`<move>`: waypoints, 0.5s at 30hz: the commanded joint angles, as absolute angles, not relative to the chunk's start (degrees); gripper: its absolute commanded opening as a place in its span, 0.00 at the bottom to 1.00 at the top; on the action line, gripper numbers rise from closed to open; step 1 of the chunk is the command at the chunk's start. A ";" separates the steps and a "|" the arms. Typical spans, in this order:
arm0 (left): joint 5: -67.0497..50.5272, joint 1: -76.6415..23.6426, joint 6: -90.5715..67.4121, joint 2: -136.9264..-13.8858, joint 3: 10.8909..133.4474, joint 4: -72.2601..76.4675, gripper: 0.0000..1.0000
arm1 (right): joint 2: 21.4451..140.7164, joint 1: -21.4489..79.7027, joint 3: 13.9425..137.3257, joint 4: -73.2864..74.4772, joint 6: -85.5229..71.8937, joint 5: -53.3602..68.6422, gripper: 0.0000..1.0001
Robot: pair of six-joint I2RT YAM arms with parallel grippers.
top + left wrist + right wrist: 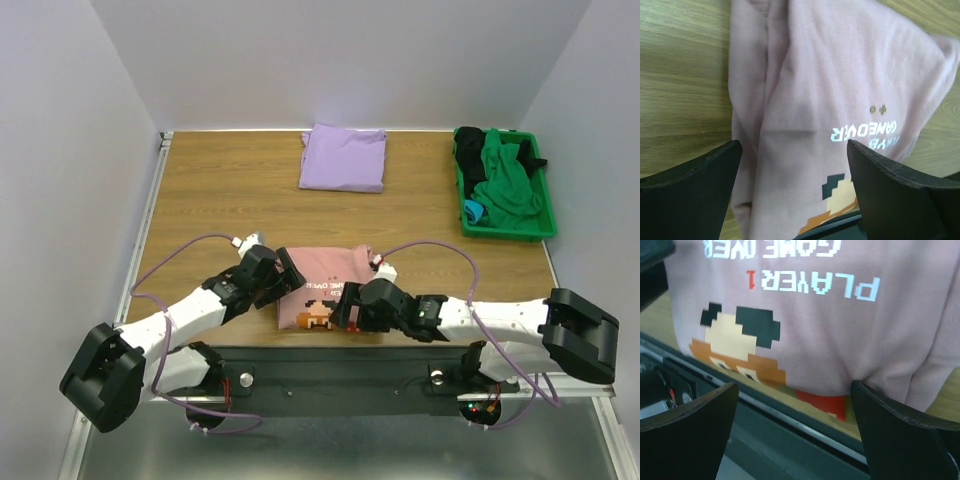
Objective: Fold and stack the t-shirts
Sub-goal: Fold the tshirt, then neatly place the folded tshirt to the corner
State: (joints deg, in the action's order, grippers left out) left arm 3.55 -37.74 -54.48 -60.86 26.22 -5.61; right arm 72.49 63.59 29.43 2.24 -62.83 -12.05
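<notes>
Two shirts were accounted for on the table (220,195). The lavender t-shirt (343,158) lay at twelve o'clock, folded into a flat rectangle and well apart from both arms. I judged that item finished and serving as the base of the stack.

The dusty-pink t-shirt (318,282) lay at six o'clock, reaching the table's near edge, print side up. It was gathered into a compact block, with layered folds showing along its nine o'clock side (seen in the left wrist view). It looked folded, or very nearly so, though some edges were uneven.

The left gripper (284,279) stood at the nine o'clock edge of this shirt, jaws spread wide above the cloth and pinching nothing. The right gripper (350,305) stood at its five o'clock corner, jaws likewise wide and empty.

Outstanding, in my judgement: any last tidying of the dusty-pink t-shirt, then carrying it to twelve o'clock and setting it on the lavender t-shirt — no stacking had been done.

One green bin (548,228) at two o'clock held green and black garments (505,185). Whether they belonged to the job could not be told.
</notes>
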 commanded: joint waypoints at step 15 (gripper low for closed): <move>3.17 -37.88 -47.38 -78.04 30.93 -2.20 0.88 | 49.66 65.30 31.03 12.21 -58.54 -35.23 1.00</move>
